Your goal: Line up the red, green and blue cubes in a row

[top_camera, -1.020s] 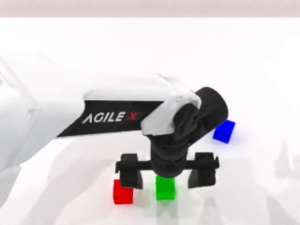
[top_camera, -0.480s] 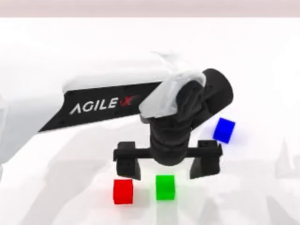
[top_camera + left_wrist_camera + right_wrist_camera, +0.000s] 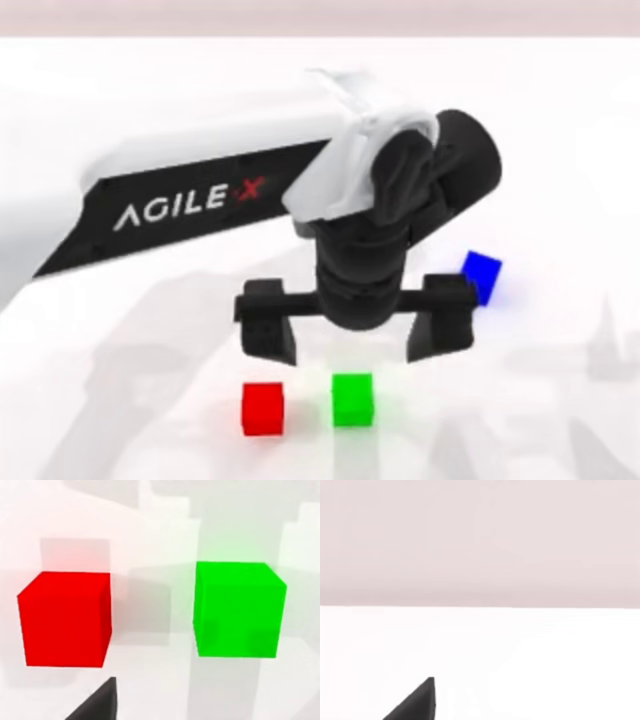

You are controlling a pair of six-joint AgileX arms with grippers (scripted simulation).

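The red cube and the green cube sit side by side near the table's front edge, a small gap between them. The blue cube lies farther back and to the right, partly behind one finger. My left gripper hangs open above and just behind the green cube, holding nothing. The left wrist view looks down on the red cube and the green cube, with one dark fingertip at the edge. My right arm is out of the top view; its wrist view shows a single fingertip.
The white table carries only the three cubes. The left arm's white and black forearm reaches across the left and middle. The right wrist view shows bare white table and a pale wall.
My left gripper has lifted and drawn back from the green cube, which now stands free in front of it. The three cubes have not moved.
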